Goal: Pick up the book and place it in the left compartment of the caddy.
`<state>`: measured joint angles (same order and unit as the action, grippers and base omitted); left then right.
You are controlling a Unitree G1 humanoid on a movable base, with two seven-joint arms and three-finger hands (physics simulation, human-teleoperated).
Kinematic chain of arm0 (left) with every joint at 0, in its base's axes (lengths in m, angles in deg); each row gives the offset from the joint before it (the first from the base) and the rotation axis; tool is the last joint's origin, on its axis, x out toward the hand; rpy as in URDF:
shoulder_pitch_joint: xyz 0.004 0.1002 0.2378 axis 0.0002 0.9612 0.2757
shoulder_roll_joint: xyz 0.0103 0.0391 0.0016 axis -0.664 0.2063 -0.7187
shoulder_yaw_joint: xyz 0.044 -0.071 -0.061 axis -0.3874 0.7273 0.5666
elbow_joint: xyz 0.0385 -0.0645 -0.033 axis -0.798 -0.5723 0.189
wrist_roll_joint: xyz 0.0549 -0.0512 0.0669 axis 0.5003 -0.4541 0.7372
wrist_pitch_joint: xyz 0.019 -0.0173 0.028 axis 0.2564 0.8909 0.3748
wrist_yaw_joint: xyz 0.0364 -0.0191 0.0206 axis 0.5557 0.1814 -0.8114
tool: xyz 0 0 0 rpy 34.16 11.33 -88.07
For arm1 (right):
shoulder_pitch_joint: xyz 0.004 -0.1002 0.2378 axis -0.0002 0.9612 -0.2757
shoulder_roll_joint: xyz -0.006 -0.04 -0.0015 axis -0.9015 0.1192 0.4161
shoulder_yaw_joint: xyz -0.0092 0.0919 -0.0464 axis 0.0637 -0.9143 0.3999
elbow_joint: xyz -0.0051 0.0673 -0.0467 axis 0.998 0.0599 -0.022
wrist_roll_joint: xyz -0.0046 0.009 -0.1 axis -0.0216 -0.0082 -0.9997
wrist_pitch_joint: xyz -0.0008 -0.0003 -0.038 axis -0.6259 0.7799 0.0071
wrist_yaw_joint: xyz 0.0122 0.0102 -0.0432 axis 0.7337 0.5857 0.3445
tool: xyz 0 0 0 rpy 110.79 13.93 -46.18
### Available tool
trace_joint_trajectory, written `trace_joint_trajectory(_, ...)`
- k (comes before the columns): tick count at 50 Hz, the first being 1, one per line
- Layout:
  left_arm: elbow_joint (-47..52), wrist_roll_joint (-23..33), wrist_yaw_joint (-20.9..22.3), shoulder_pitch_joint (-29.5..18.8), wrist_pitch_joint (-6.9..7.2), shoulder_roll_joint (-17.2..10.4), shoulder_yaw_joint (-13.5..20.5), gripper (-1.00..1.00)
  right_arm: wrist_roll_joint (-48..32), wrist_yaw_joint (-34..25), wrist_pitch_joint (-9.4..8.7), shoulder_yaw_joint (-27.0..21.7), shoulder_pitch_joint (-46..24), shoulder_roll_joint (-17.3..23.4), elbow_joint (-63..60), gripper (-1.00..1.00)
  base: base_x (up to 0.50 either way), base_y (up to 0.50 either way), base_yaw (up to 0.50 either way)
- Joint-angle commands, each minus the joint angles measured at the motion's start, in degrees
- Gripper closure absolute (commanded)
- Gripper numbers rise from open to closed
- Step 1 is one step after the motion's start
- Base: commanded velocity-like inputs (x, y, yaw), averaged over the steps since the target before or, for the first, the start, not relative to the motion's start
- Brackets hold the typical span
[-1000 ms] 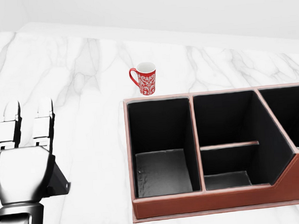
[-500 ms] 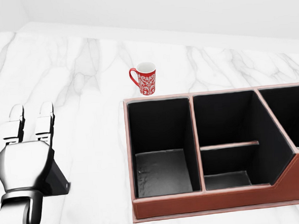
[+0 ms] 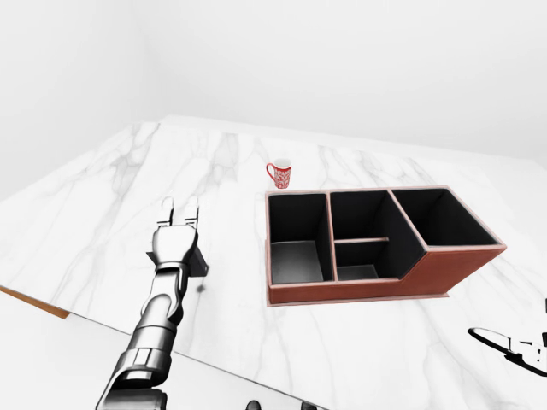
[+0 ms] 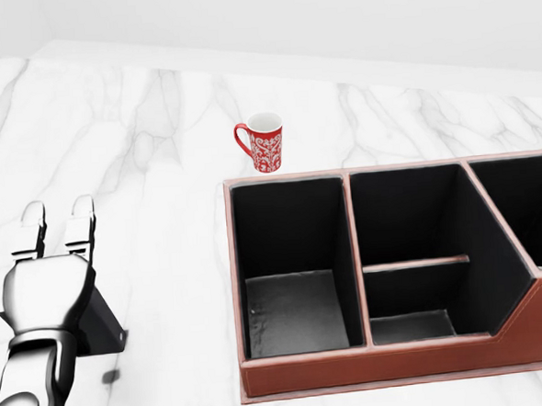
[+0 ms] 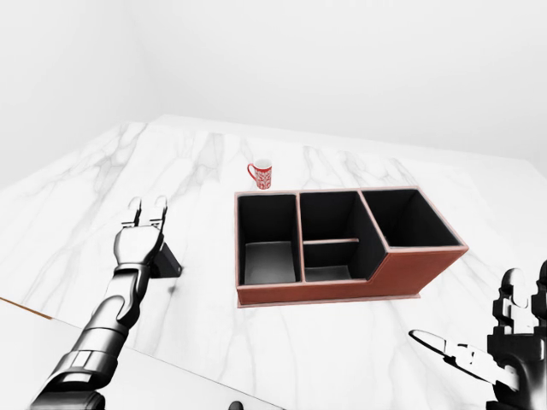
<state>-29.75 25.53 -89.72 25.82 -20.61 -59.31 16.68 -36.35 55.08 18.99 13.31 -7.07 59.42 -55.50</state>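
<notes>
White marble counter [image 4: 155,118], pale walls behind. Left hand [image 4: 48,295] at head view's lower left, two fingers [image 4: 79,224] straight toward top, palm over dark book [image 4: 102,326]; only book's corner shows, grip not discernible. Red patterned mug [image 4: 265,143] near top, just beyond caddy [image 4: 373,367]. Caddy's left compartment [image 4: 288,257] empty. Both eye views show right hand [image 5: 504,354] at lower right, fingers spread, holding nothing.

Your white marble bench [image 3: 102,205] carries the brown caddy [image 3: 444,269], a red patterned mug [image 4: 264,143] just above it, and a dark book [image 5: 167,260] at left.
</notes>
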Motion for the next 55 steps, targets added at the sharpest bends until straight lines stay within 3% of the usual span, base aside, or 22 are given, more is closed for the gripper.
trace_joint_trajectory(1,-7.84,-1.46,-2.12,-3.54,0.54,-1.15,-0.82,-1.00,-0.25,-0.02,0.13,-0.03,0.00,-0.06,0.01,-1.00,0.00,0.00,0.00)
trace_joint_trajectory(9,-14.03,-2.28,-4.03,-6.53,0.69,-1.72,-1.37,-1.00,-0.22,0.03,-0.02,0.03,-0.04,0.10,-0.02,-1.00,0.00,0.00,0.00)
trace_joint_trajectory(19,-26.09,-5.12,-9.13,-11.71,-0.36,-2.71,-2.72,-1.00,-0.27,-0.06,0.23,-0.06,-0.05,0.02,0.11,-1.00,0.00,0.00,0.00)
trace_joint_trajectory(21,-29.68,-4.73,-10.04,-13.61,0.69,-2.79,-3.42,-1.00,-0.34,-0.11,0.30,0.02,-0.02,-0.04,0.09,-1.00,0.00,0.00,0.00)
trace_joint_trajectory(35,-34.85,-4.44,-10.04,-16.48,1.87,-3.08,-5.39,-1.00,-0.53,-0.08,0.64,0.18,-0.05,0.00,0.50,-1.00,0.00,0.00,0.00)
trace_joint_trajectory(44,-39.19,-3.15,-10.04,-17.64,1.87,-2.38,-6.27,-1.00,-0.31,-0.07,-0.16,-0.13,0.21,-0.21,-0.56,-1.00,0.00,0.00,0.00)
trace_joint_trajectory(55,-40.82,-2.10,-9.51,-17.41,1.87,-1.45,-6.77,-1.00,-0.71,0.10,0.58,0.17,-0.04,-0.05,0.43,-1.00,0.00,0.00,0.00)
